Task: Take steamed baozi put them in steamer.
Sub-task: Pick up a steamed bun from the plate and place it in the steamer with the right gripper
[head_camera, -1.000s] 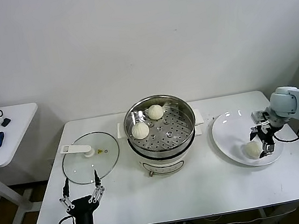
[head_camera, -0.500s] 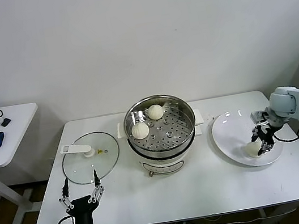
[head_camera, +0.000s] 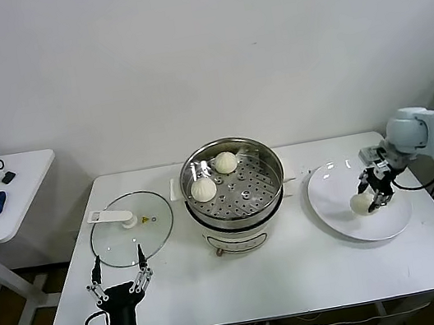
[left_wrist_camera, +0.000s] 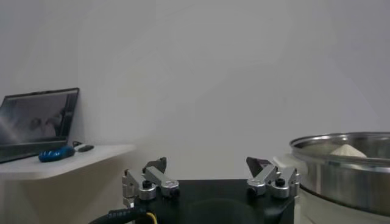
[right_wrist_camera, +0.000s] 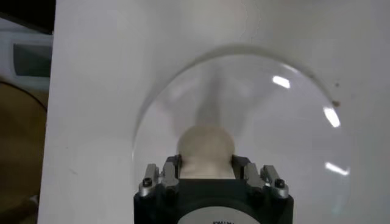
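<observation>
Bright even light, soft shadows; glare spots on plate (right_wrist_camera: 329, 115), left wrist view hazy.

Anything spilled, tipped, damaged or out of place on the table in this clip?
Nothing stands out. The steamer sits upright with two baozi on its tray, the glass lid lies flat beside it, and the right gripper holds a baozi over the white plate.

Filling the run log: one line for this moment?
right gripper: shut on baozi, above plate | steamer: two buns | left gripper: open, idle
</observation>
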